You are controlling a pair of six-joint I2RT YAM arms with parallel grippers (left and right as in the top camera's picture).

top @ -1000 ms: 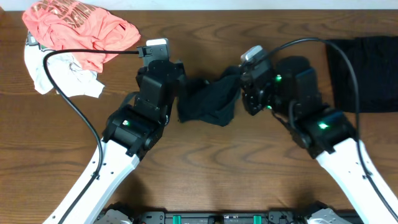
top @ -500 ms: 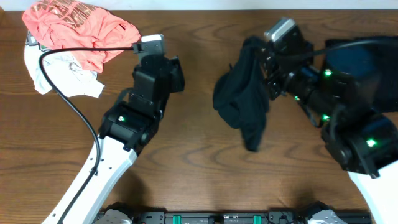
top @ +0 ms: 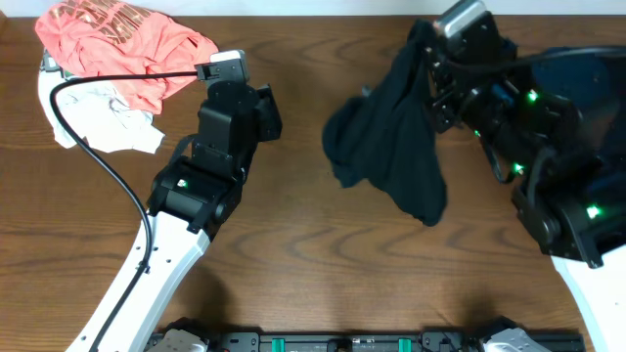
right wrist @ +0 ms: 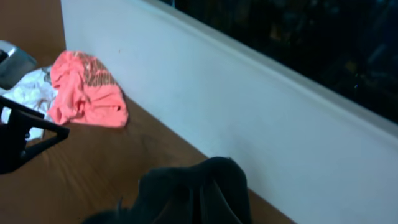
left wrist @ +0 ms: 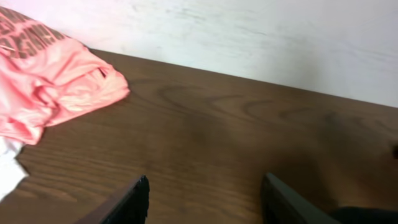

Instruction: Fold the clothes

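Note:
A plain black garment (top: pixel 391 156) hangs limp from my right gripper (top: pixel 426 70), lifted off the wooden table (top: pixel 293 254) at the back right of centre. Its lower part droops toward the table. In the right wrist view the shut fingers show dark against the bunched black cloth (right wrist: pixel 199 190). My left gripper (top: pixel 266 112) is open and empty, well to the left of the garment. In the left wrist view its fingers (left wrist: pixel 205 196) are spread over bare wood.
A coral-pink printed shirt (top: pixel 117 44) lies on a white garment (top: pixel 93 122) at the back left, also in the left wrist view (left wrist: pixel 50 81). A folded black garment (top: pixel 602 73) lies at the far right, partly under my right arm. A white wall (left wrist: pixel 249 37) borders the table's back.
My left gripper stayed open and barely moved. My right gripper lifted the garment up and toward the back right, where it now hangs longer.

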